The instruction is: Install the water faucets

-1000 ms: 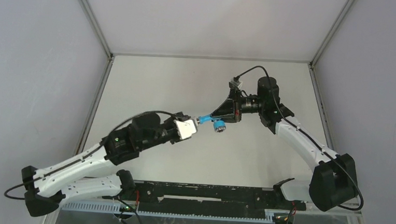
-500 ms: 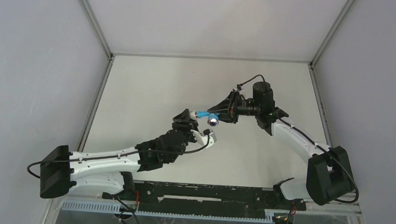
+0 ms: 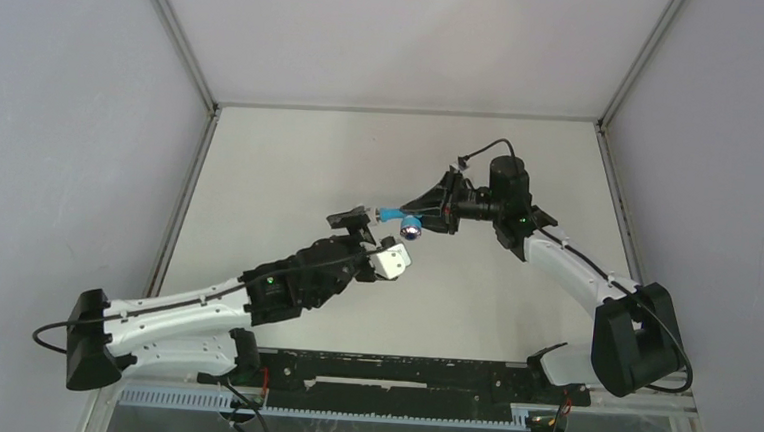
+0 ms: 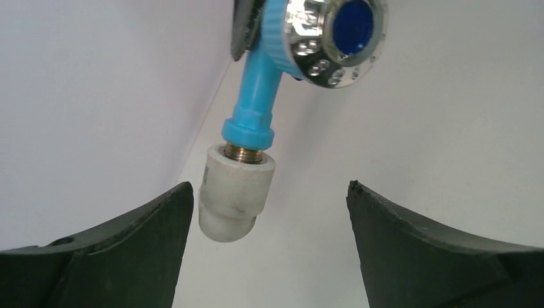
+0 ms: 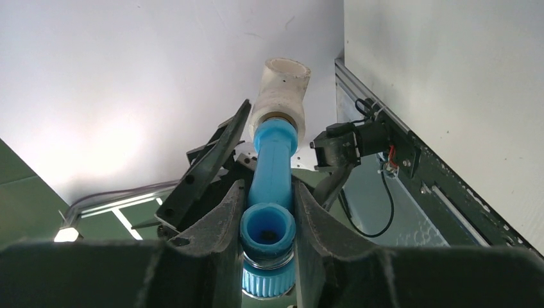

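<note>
Fingers, right (image 5: 215, 218): clamped on blue faucet (image 5: 274, 160) at mid-body, held aloft over table (image 3: 291, 160), stem pointed outward, likely to present the threaded end. White fitting (image 4: 234, 192): seated on that stem. Fingers, left (image 4: 128, 256): spread wide either side of fitting, not touching; judged poised to grip and turn it.
</note>
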`<state>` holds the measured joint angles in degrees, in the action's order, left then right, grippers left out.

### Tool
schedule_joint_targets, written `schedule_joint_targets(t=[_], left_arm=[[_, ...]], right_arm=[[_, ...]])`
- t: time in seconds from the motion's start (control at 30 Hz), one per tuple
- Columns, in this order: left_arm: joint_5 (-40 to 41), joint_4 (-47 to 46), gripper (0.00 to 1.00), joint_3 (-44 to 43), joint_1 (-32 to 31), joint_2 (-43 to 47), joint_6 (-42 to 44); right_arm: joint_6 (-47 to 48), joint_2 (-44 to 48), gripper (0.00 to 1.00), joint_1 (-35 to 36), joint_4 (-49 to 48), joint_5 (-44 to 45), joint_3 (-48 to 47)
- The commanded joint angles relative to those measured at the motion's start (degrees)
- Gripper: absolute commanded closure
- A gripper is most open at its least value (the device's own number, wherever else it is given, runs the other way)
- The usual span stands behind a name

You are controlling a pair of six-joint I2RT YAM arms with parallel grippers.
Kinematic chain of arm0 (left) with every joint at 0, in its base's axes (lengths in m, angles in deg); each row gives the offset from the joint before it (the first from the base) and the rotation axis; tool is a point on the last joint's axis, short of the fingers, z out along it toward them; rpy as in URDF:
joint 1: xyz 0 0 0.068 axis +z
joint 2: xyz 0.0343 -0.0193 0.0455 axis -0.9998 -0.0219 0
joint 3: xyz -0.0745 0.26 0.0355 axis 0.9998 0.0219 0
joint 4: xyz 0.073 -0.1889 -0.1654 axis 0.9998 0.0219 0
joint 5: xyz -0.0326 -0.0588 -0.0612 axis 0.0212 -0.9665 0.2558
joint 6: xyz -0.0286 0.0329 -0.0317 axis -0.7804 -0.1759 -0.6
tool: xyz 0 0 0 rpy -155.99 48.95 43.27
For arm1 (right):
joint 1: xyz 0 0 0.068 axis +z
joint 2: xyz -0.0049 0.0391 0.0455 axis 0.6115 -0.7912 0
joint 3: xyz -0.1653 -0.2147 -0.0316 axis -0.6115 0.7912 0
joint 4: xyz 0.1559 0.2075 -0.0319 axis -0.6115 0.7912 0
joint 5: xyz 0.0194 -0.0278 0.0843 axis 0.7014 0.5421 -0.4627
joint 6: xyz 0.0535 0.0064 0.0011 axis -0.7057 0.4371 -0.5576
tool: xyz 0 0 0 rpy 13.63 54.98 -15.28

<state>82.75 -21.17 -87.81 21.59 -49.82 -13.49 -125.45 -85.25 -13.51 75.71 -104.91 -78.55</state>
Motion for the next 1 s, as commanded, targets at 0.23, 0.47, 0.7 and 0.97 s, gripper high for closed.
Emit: schedule_joint_targets(t=[0.23, 0.47, 0.7, 0.97], left_arm=[[-28.79, 27.18, 0.07, -18.52, 14.52, 10.31, -28.69], [-52.39, 29.72, 0.07, -23.89, 33.24, 10.26, -53.88], [-74.39, 3.35, 0.11, -12.37, 49.28, 5.99, -97.01], [-78.44, -11.09, 0.07, -4.05, 49.67, 2.58, -106.7]], right_arm=[[8.06, 2.35, 1.0, -3.22, -3.77, 0.34, -2.41], [15.61, 4.55, 1.0, -3.64, -5.78, 0.14, -2.43], [27.12, 9.95, 1.0, -3.55, -9.47, 1.63, -0.17], [29.6, 13.1, 1.0, -3.9, -12.41, -1.27, 0.12]])
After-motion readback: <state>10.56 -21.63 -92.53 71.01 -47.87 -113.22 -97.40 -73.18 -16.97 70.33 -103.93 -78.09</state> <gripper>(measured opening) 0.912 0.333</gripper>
